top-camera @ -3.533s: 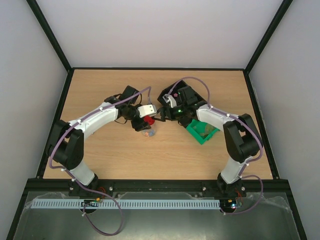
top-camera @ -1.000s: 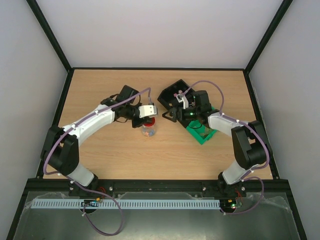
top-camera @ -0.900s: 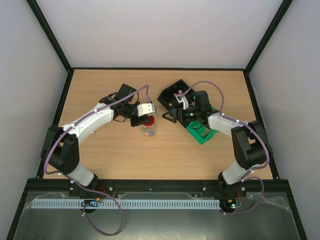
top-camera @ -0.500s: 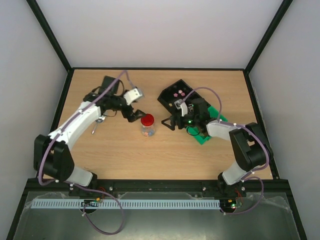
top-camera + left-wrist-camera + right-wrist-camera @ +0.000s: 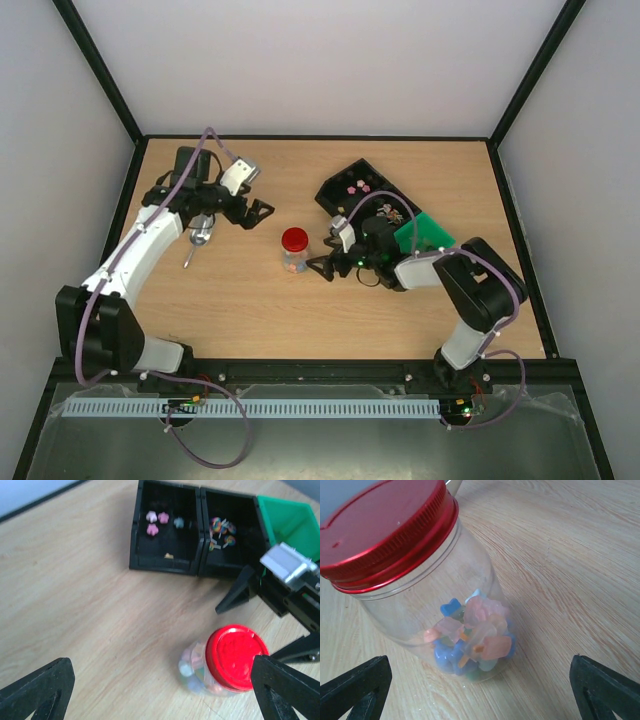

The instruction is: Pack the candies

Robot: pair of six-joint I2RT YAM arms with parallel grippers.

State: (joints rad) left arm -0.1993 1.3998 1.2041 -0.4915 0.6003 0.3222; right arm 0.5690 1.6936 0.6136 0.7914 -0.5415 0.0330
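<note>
Red-lidded jar [image 5: 294, 242] standing upright, candies [image 5: 292, 266] lying in its base, right gripper [image 5: 325, 254] sitting just beside it with jaws spread, left gripper [image 5: 258, 212] hovering well apart, silver scoop [image 5: 197, 238] lying under the left arm, black tray [image 5: 330, 195] sitting behind.

The top camera looked down from above and behind the arm bases onto the whole light wooden table [image 5: 250, 310]. The left wrist camera looked from some way off, tilted down between its own black fingertips [image 5: 50, 680], at the clear plastic jar with the red screw lid [image 5: 220, 662] and the black two-compartment tray [image 5: 200, 530]. The right wrist camera sat low and very near the same jar. All three views shared this jar.
</note>
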